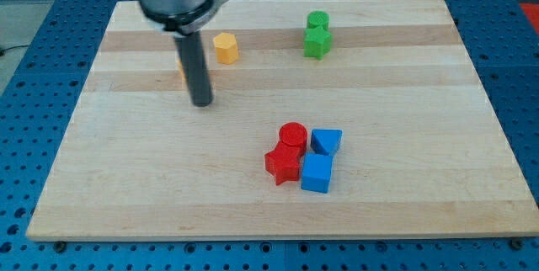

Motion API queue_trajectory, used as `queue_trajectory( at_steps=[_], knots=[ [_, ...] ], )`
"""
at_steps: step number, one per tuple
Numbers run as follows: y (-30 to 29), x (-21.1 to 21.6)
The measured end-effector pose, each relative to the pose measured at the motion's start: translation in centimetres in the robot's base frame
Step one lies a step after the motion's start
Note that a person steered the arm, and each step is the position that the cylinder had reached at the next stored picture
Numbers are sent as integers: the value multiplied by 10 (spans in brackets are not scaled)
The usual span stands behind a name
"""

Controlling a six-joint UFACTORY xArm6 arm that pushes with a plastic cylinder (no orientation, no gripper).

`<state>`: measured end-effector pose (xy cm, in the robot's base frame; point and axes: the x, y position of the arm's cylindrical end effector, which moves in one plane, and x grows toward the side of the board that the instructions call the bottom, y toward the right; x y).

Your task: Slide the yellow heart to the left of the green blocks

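My tip (202, 103) rests on the wooden board (126, 178) at the upper left. A yellow block (225, 48) with an angular outline lies just above and to the right of the tip, apart from the rod. A sliver of another yellow block (181, 70) shows at the rod's left edge; the rod hides most of it, so I cannot make out its shape. Two green blocks touch at the view's top right of centre: a green cylinder (317, 20) above a green star (317, 43). Both yellow blocks are to the left of the green pair.
A tight cluster lies below centre: a red cylinder (292, 135), a red star (284, 166), a blue triangular block (327, 141) and a blue cube (317, 173). A blue perforated table surrounds the board.
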<state>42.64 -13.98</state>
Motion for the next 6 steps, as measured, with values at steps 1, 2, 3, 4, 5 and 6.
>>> queue_trajectory(
  at_steps=[1,2,3,4,5,6],
  knots=[
    [-51,-20],
    [-36,-20],
    [-27,-47],
    [-3,-62],
    [49,-95],
    [59,-112]
  ],
)
